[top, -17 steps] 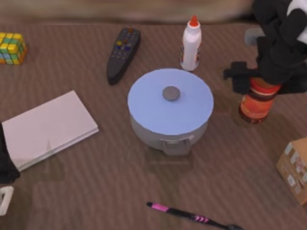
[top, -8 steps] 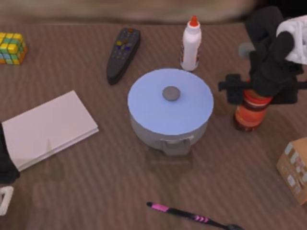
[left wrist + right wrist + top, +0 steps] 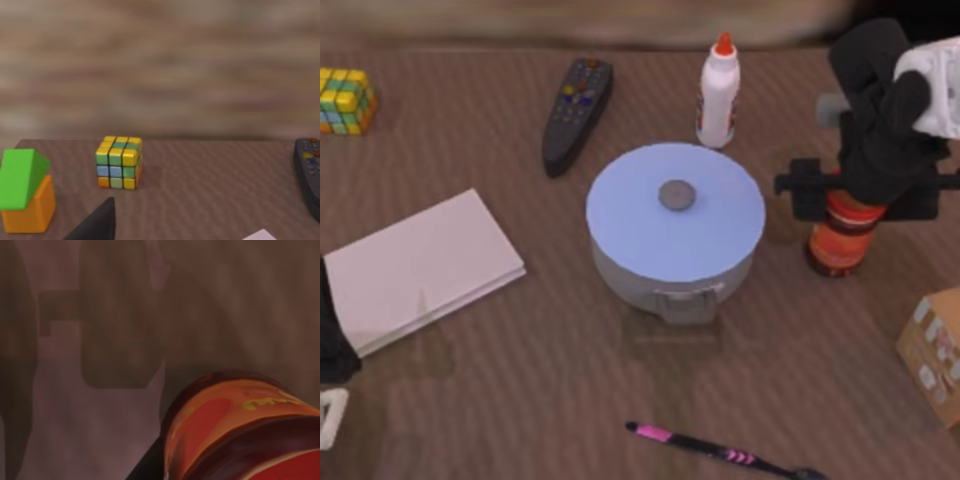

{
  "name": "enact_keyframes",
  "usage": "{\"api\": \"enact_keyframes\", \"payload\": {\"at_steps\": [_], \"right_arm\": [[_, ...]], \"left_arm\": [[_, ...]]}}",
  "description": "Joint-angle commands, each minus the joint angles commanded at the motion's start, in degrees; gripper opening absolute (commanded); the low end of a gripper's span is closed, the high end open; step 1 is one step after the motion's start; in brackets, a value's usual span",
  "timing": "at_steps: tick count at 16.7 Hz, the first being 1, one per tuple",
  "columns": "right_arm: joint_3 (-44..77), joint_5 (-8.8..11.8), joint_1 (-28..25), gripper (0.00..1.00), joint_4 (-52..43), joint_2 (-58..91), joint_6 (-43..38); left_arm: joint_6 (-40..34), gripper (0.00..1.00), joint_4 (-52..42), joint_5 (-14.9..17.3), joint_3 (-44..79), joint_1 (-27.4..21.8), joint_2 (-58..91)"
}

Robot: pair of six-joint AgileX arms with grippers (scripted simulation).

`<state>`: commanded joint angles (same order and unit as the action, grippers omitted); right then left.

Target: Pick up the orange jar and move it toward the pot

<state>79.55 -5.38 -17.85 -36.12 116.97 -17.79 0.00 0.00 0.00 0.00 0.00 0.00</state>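
The right hand [image 3: 840, 190] is clamped shut around the lid end of the orange jar [image 3: 840, 235], gripping it from above at the right side of the surface [image 3: 520, 400]. The jar hangs directly beneath the hand. Compared with a second ago, hand and jar have shifted toward the pot [image 3: 675, 225], with most of that travel in the first half-second and almost none since. This suggests the carry is nearly finished and the jar is close to where it should stop.

The jar is a small cylinder with a red-orange lid, dark contents and an orange label. In the right wrist view the jar [image 3: 240, 430] fills the lower right of the frame close up, with the hand's shadow on the brown surface beyond, so it appears raised a little.

Just beside the hand, toward the middle of the surface, sits the pot, large and round with a pale-blue lid and grey knob; a gap separates jar and pot. Farther out beyond the pot stands a white glue bottle [image 3: 718, 92].

The left hand [image 3: 330, 415] is parked well apart at the surface's left edge; whether it is open cannot be told.
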Motion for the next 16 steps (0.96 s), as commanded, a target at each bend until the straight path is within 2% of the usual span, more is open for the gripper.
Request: {"api": "enact_keyframes", "payload": {"at_steps": [10,16], "right_arm": [[0.00,0.00,0.00,0.98,0.00,0.00,0.00],[0.00,0.00,0.00,1.00,0.00,0.00,0.00]], "left_arm": [[0.00,1.00,0.00,0.00,0.00,0.00,0.00],[0.00,1.00,0.00,0.00,0.00,0.00,0.00]]}}
